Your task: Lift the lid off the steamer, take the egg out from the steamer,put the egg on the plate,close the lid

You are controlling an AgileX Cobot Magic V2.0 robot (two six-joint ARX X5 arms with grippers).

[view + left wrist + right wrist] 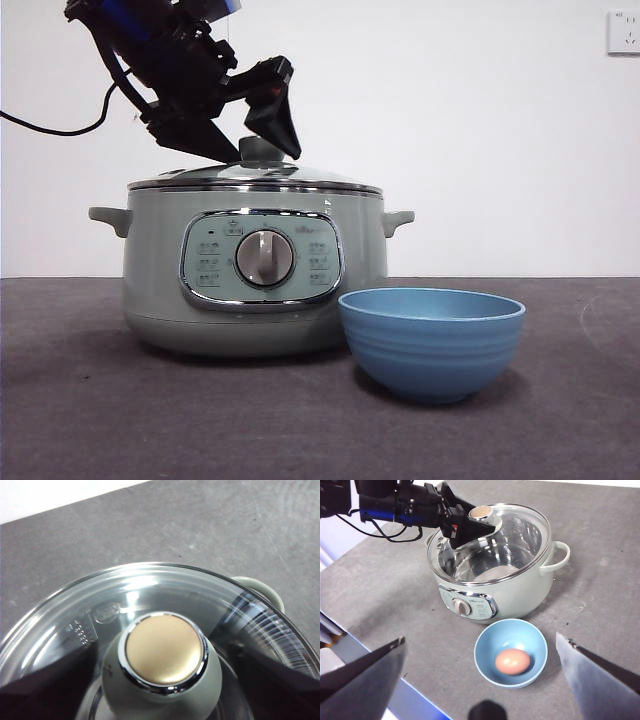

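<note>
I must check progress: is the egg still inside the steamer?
No, the egg lies in the blue bowl beside the steamer, as the right wrist view shows.

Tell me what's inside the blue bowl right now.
One brown egg lies in the blue bowl, seen from the right wrist view. From the front view the bowl's wall hides it.

The left tool (262, 140) is matte black, with two flat wedge-shaped jaws tapering to points. Behind them sits a blocky black wrist housing with a blue panel. A thin black cable (50, 125) trails from it.
</note>
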